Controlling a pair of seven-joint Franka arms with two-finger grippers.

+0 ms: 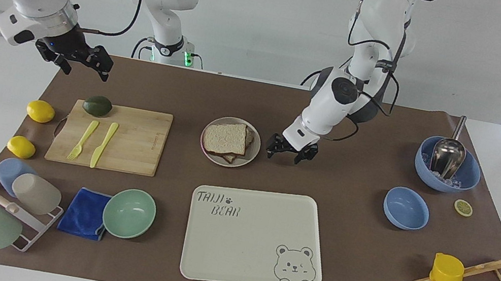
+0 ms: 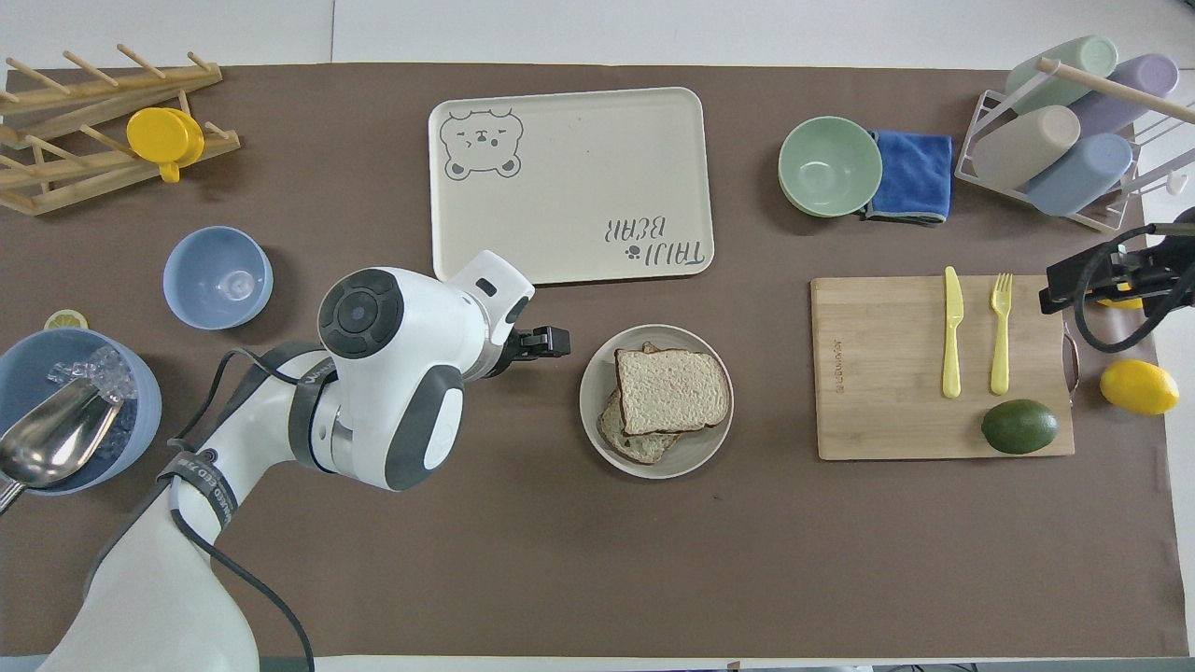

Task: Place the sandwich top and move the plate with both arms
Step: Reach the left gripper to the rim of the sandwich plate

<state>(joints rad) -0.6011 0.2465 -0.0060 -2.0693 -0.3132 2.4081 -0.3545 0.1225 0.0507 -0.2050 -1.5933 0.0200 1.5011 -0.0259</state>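
Facing view: the plate [image 1: 254, 154], small, round and beige-grey, sits on the brown mat. On it the sandwich top [image 1: 226, 138], a square slice of pale bread, already lies over the lower slice of the sandwich. The left gripper [image 1: 290, 153] hangs low, just beside the plate's rim on the side toward the left arm's end of the table, apart from the rim and not touching it. Its fingers point down and stand spread wide, holding nothing. From this gripper the plate lies straight sideways, toward the right arm's end. The right gripper [image 1: 80, 63] is raised, well apart from the plate, over the mat beside the wooden cutting board [image 1: 137, 141]. Its fingers are also spread wide and empty. The left gripper is by far the nearer of the two to the plate.

Overhead view: the left gripper [image 2: 549, 343] reaches in toward the plate [image 2: 597, 392], its black tip stopping just short of the rim. The sandwich top [image 2: 671, 391] fills the middle of the plate, its edges slightly askew over the slice beneath. The right gripper [image 2: 1074, 280] shows at the picture's edge, past the cutting board's [image 2: 878, 373] end, with the whole board between it and the plate. Judging from this, placing the bread looks done, and the two-armed plate move needs the right gripper brought across to the plate's free side.
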